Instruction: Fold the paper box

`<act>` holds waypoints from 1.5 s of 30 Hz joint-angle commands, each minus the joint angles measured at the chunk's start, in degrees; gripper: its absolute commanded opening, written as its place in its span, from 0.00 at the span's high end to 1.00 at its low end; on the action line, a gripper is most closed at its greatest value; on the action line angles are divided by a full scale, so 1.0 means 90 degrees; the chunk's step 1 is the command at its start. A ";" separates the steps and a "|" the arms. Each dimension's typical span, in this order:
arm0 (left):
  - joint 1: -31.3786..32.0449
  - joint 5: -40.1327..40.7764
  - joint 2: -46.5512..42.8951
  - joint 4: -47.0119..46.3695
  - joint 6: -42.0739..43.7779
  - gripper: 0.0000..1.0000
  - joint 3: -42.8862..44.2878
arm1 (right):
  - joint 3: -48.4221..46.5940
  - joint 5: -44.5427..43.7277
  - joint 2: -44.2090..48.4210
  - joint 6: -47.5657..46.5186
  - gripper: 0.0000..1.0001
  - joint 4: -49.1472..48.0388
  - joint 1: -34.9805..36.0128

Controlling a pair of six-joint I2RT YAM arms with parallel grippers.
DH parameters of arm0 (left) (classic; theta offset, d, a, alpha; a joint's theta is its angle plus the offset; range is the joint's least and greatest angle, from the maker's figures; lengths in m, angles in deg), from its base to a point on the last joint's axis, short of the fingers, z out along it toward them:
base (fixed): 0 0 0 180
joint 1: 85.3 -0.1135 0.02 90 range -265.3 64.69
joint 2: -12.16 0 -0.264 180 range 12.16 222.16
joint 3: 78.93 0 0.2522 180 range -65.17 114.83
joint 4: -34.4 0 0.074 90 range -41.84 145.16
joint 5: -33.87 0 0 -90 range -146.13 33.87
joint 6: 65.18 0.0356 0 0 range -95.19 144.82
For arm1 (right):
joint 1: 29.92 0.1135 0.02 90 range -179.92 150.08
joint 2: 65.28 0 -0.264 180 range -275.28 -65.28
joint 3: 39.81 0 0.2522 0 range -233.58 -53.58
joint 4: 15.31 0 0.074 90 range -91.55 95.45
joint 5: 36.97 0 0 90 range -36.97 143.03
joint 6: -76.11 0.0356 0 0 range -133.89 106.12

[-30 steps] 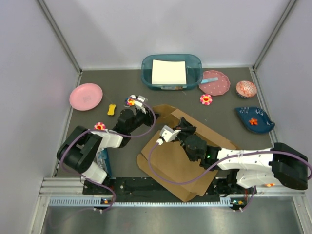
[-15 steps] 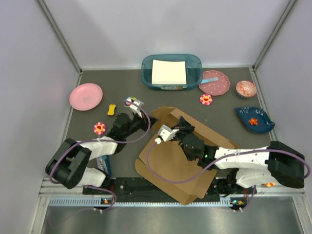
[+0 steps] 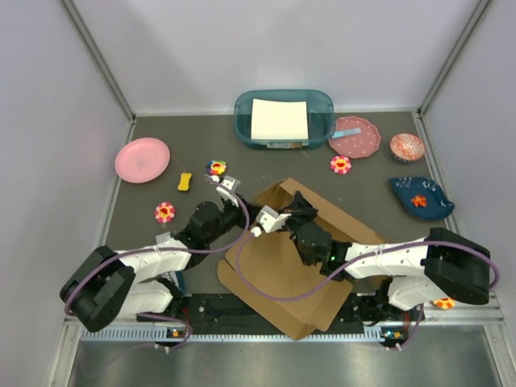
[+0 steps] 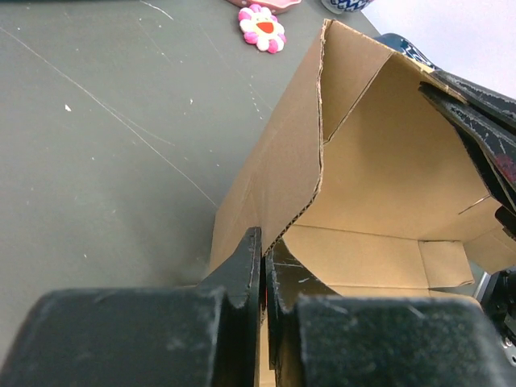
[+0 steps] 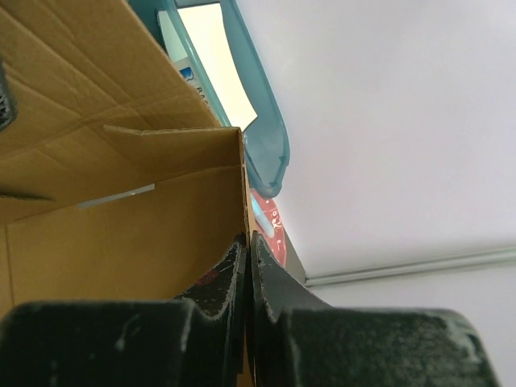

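Right, the left gripper (image 4: pixel 263 266) is pressed together on the raw corrugated edge of a raised wall of the paper box (image 3: pixel 282 270). That box is plain brown cardboard, lying near the front of the table (image 3: pixel 201 137) between the 2 arms. The right gripper (image 5: pixel 248 256) pinches the edge of a standing flap, fingers tight on the board. Behind, the teal bin (image 3: pixel 324 103) holds a white sheet (image 3: pixel 279 119). A label (image 5: pixel 190 76) on its side carries blue print, too blurred to read.
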 commanded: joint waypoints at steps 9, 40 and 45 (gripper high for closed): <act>0.0597 0.0361 0.0289 -0.1132 -0.0734 1.00 -0.0548 | 0.0073 -0.0168 -0.0090 0.0244 1.00 -0.0346 0.0261; 0.0764 0.0848 -0.0843 0.0713 0.0134 0.50 -0.0617 | 0.0220 -0.0509 -0.0061 0.0118 1.00 -0.0239 0.0603; 0.0764 0.0916 -0.1312 0.1211 0.0115 0.47 -0.0597 | 0.0298 -0.0519 -0.0139 0.0156 1.00 -0.0229 0.0642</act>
